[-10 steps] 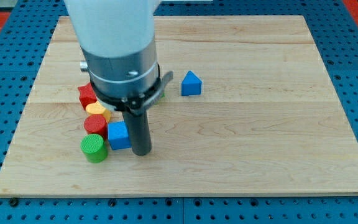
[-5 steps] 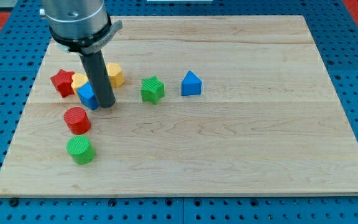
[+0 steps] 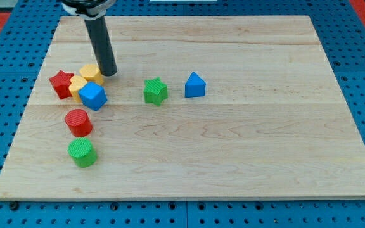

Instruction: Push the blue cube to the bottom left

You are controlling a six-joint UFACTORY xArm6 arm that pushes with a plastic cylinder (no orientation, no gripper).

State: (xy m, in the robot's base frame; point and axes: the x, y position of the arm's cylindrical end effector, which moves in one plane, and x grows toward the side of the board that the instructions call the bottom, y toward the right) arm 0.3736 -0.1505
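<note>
The arm carries no gripper, only a straight dark rod, so there is nothing to open or close. Its lower end, my tip (image 3: 108, 73), rests on the wooden board (image 3: 265, 145) toward the view's upper left.

Just to the view's left of my tip sits a yellow block (image 3: 92, 73), close enough that it may be touching; this cannot be told for sure. A second yellow block (image 3: 76, 85) lies a little farther to the lower left. The blue cube (image 3: 92, 96) lies just below and slightly left of my tip, apart from it and pressed against the yellow blocks. The red star (image 3: 61, 83) sits farther left, against the second yellow block.

To the right of my tip and lower, the green star (image 3: 155, 91) stands alone. The red cylinder (image 3: 78, 122) lies below the blue cube. Farther right is the blue triangular block (image 3: 194, 85). Farthest down is the green cylinder (image 3: 81, 152).
</note>
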